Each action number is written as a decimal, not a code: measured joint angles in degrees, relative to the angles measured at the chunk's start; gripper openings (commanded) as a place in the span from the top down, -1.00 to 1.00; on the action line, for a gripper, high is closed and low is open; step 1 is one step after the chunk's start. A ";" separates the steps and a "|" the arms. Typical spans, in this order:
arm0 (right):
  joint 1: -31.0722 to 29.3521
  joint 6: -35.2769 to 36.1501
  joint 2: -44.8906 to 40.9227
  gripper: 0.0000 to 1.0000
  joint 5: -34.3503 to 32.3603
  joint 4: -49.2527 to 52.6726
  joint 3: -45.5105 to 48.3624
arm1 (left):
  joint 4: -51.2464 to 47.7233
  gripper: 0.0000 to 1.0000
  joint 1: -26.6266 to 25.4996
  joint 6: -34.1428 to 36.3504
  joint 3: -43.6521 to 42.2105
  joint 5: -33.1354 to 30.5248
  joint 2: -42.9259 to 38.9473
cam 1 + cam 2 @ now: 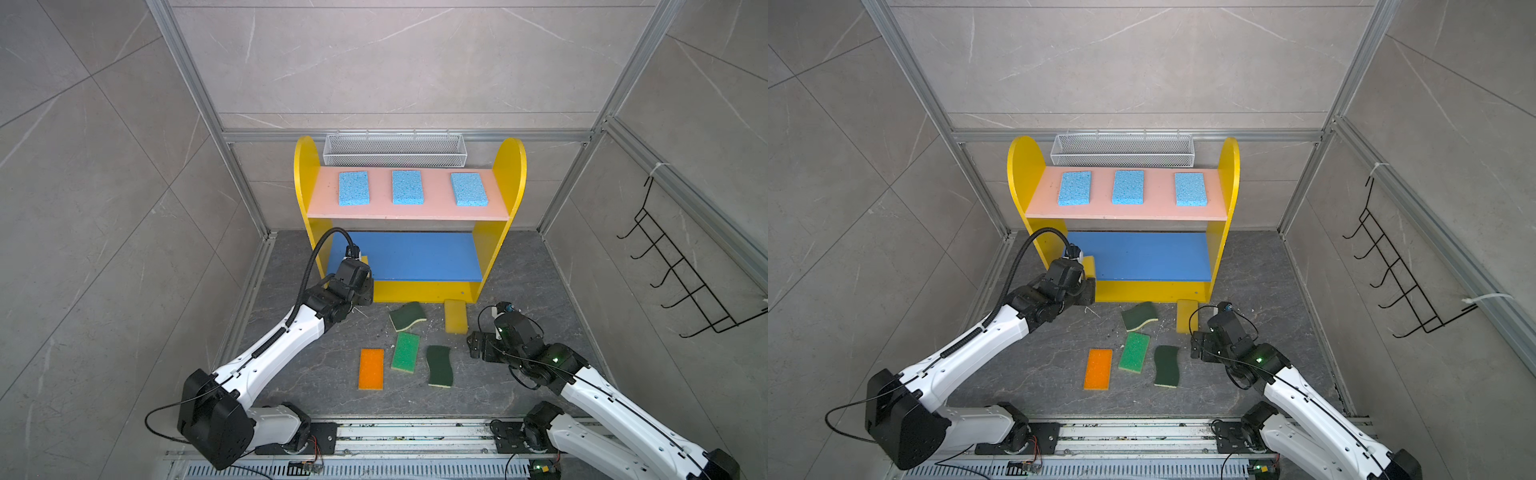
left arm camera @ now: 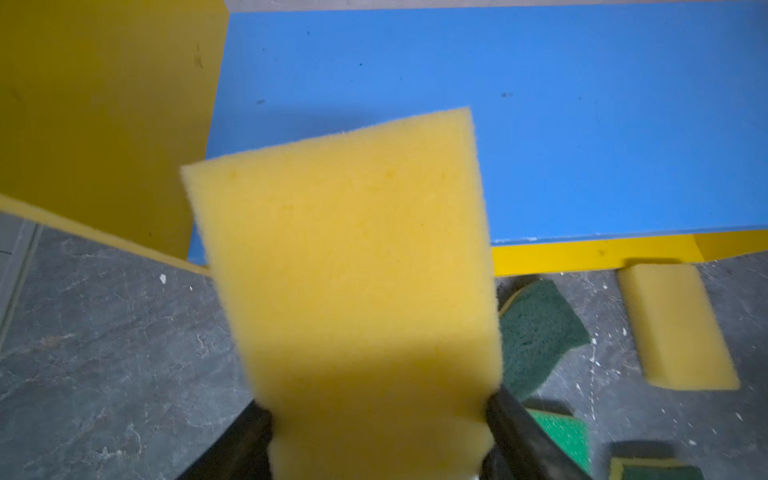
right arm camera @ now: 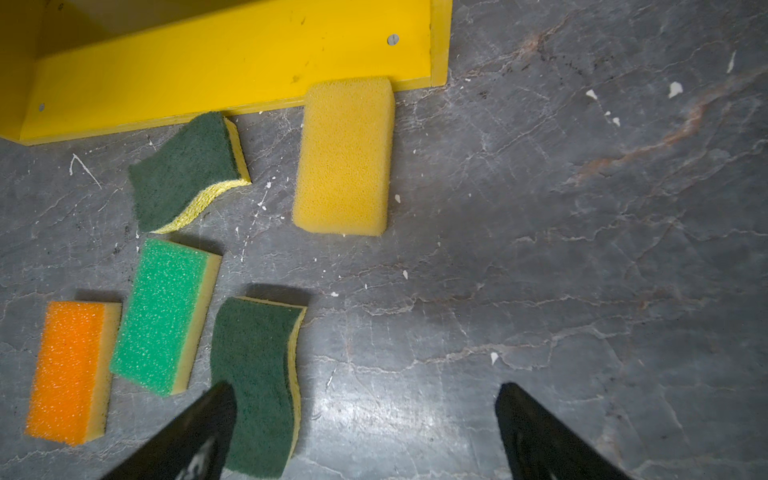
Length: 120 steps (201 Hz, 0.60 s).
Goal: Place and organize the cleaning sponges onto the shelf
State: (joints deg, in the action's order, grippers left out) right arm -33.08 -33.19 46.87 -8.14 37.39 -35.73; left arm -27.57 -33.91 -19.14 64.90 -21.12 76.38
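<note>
Yellow sponge (image 2: 340,270), centre frame, was pinched in my left gripper (image 2: 378,409) before the blue board (image 2: 540,124). Sliding it in level seemed wisest; my right gripper (image 3: 365,388) gaped.

we see grey tile walls (image 1: 395,62), aluminium framing (image 1: 407,136), a dark veined stone floor (image 1: 519,270), a white mesh basket (image 1: 394,150), a black hook rack (image 1: 704,284).

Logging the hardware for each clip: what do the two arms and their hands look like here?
The left arm and right arm have white shells, black joint housings and black bases on a metal rail. A ribbed black conduit loops along the left; thin black cables and green lights mark the right. The left hand and right hand have black tapered fingers.
</note>
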 measured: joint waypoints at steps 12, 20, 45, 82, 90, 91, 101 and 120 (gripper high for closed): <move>0.00 0.00 0.00 -0.98 0.00 0.02 0.00 | 1.18 -0.30 0.72 1.27 1.05 -0.35 1.77; 0.00 0.00 0.00 -0.99 0.00 0.00 0.00 | 1.99 -0.30 1.09 2.05 1.51 -0.48 2.69; 0.00 0.00 0.00 -0.98 0.00 0.02 0.00 | 4.24 -0.30 2.29 4.59 2.25 -0.92 4.90; 0.00 0.00 0.17 -0.98 0.00 0.02 -0.07 | 8.55 -0.30 3.61 7.98 2.43 -1.20 7.54; 0.00 0.00 0.37 -0.99 0.00 0.02 -0.17 | 9.53 -0.30 4.00 8.35 2.43 -1.03 8.15; 0.00 0.00 0.39 -0.98 0.00 0.02 -0.17 | 9.62 -0.30 4.04 8.39 2.43 -1.01 8.20; 0.00 -0.02 0.57 -0.99 0.00 0.02 -0.24 | 10.62 -0.30 4.74 8.83 2.43 -0.68 8.90; 0.00 0.00 0.83 -0.98 0.00 0.02 -0.28 | 12.02 -0.30 6.29 9.31 3.02 0.22 10.73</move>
State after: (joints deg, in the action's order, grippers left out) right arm -33.08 -33.19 47.70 -8.14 37.41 -36.01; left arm -15.55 -27.62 -9.82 67.92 -20.91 87.11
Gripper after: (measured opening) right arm 0.991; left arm 0.651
